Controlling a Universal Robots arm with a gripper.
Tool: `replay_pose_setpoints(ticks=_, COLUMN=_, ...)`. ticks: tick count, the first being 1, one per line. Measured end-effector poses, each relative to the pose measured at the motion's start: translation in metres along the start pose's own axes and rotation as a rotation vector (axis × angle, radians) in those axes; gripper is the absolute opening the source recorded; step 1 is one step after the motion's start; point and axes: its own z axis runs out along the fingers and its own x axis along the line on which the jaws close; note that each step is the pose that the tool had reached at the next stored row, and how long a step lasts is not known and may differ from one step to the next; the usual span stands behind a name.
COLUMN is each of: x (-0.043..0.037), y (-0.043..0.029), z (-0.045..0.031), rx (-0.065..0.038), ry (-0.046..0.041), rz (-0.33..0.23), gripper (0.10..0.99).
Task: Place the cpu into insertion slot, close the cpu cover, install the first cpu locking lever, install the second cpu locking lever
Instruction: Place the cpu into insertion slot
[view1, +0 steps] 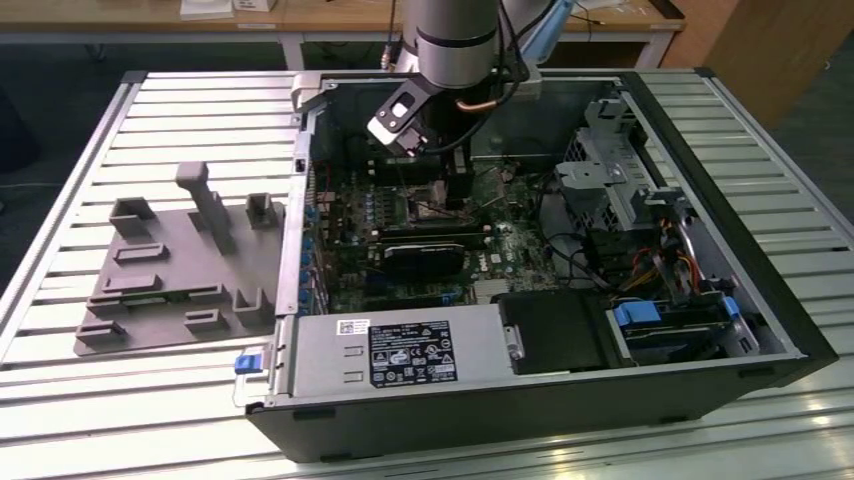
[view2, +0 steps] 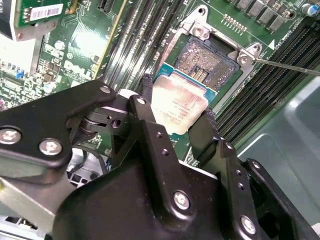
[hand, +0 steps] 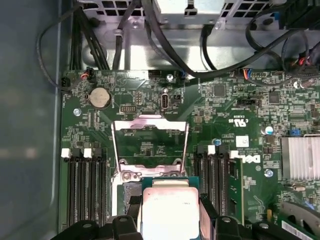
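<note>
My gripper (view2: 178, 100) is shut on the cpu (view2: 175, 111), a pale silvery square chip clamped between the two black fingers (view2: 145, 102). The chip hangs just above the insertion slot (view2: 210, 57) and overlaps one edge of it, so most of the socket's dark contact field stays uncovered. In the first wrist view the cpu (hand: 170, 215) sits between the fingers (hand: 206, 210), and the cpu cover (hand: 150, 142) is swung open beyond the socket (hand: 127, 192). A thin locking lever (view2: 285, 65) sticks out beside the socket. In the exterior view the gripper (view1: 447, 175) reaches down into the open computer case.
Rows of black memory slots (hand: 85, 185) flank the socket on both sides. Black cables (hand: 150, 35) run along the case wall. A black card (view1: 427, 250), the power supply (view1: 400, 355) and drive cages (view1: 614, 170) crowd the case. A grey fixture plate (view1: 174, 270) lies on the slatted table.
</note>
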Motion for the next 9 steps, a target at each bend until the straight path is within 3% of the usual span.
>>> replay_pose_setpoints(ticks=9, x=0.0044, y=-0.0039, z=0.0051, rx=-0.001, ry=0.0040, rz=-0.053, gripper=0.537)
